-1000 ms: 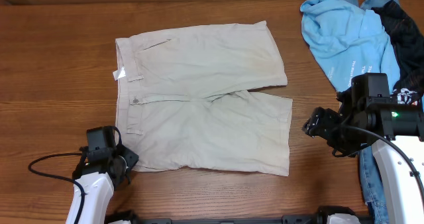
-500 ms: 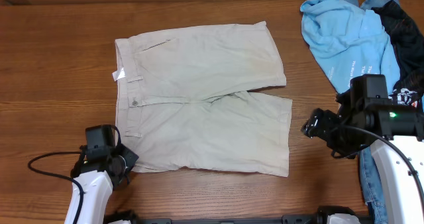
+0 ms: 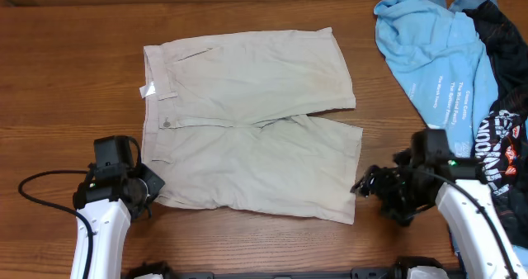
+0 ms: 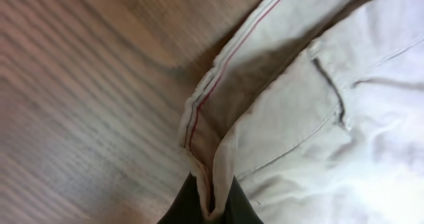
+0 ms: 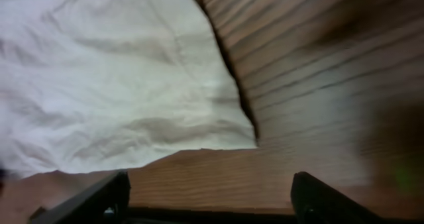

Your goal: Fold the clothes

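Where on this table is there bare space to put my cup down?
Bare table lies left of the shorts, and in the strip between their leg hems and the blue T-shirt. The far right corner is crowded with the T-shirt and black garment; the left arm and right arm occupy the near edge.

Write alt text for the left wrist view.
The left end effector, at the bottom edge, is shut on the waistband edge of the beige shorts. The shorts fill the right side; the wooden table shows on the left.
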Controlling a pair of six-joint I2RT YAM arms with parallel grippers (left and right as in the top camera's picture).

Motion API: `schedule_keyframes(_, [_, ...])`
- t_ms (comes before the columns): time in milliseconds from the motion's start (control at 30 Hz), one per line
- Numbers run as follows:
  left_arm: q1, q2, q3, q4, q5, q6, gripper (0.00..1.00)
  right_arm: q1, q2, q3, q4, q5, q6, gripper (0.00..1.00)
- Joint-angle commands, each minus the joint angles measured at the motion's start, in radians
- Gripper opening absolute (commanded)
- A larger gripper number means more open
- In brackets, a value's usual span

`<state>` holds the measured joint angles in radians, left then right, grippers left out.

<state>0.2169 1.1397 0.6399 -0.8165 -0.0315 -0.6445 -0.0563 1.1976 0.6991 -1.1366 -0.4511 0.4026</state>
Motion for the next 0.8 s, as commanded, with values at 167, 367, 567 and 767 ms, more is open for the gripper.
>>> schedule_keyframes(167, [0.005,0.002,0.021,-0.063,-0.029,0.074,0.04,0.005,-0.018,-0.21,0.14,-0.163,0.094,0.79])
schedule_keyframes(367, [0.005,0.002,0.021,-0.074,-0.031,0.074,0.04,0.005,-0.018,-0.275,0.196,-0.164,0.099,0.76])
schedule_keyframes(567, [0.005,0.002,0.021,-0.085,-0.037,0.085,0.04,0.005,-0.015,-0.32,0.293,-0.164,0.104,0.72])
schedule_keyframes(767, [0.005,0.002,0.021,-0.086,-0.063,0.084,0.04,0.005,0.018,-0.349,0.365,-0.15,0.134,0.54])
